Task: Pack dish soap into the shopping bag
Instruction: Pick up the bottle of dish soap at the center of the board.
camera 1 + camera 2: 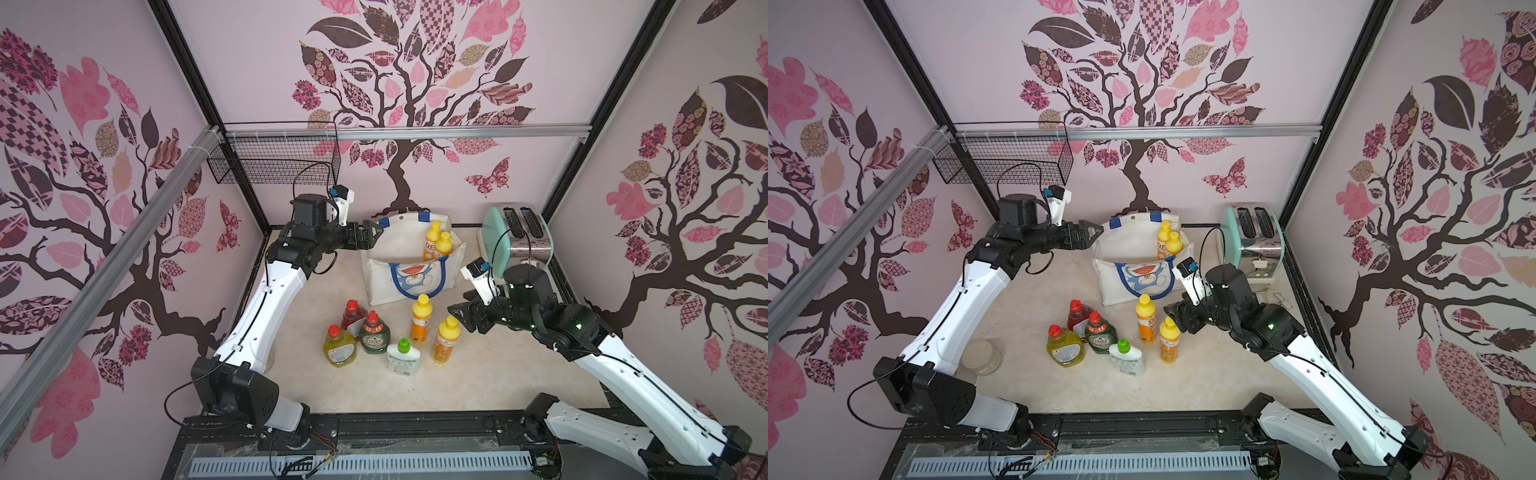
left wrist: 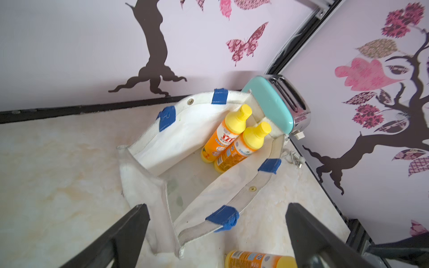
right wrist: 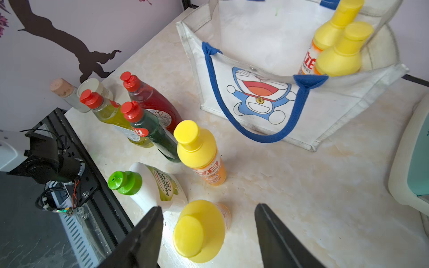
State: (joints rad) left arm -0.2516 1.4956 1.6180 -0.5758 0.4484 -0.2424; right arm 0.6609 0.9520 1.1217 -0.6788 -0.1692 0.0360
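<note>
Right wrist view, A: right gripper (image 3: 207,207) is hovering unclenched, jaws straddling the yellow cap (image 3: 188,234) of an orange bottle (image 3: 209,217). Gaps are showing on both sides. Nothing held.

B: Risks I am weighing. That cap is smooth rounded plastic, tapering to a neck. If the jaws are closing on it and not on the body, the bottle may be slipping out during the lift. The white bottle (image 3: 160,185) is standing just beside one jaw, so a lower approach could be knocking it over.

A: Agreed. A second orange one (image 3: 202,157) is standing between this bottle and the bag (image 3: 320,120), and a low carry may be clipping it. The squat bottles (image 3: 148,130), glossy, translucent and red-capped, are crowding together beyond it. One falling could be taking the rest.

B: The bag is soft white canvas, boxy, with blue webbing handles (image 3: 232,120) and a sagging rim. Two orange bottles (image 3: 334,53) are leaning inside at the toaster (image 1: 515,232) end. In a top view, left gripper (image 1: 373,235) is hanging spread wide at the opposite end of the rim, gripping nothing. Whether it is touching the canvas, I cannot tell.

A: Then a bottle landing on that slack rim could be folding the wall inward. The table (image 3: 301,197) is hard, marbled and slick, and a tipped round bottle would be rolling.
</note>
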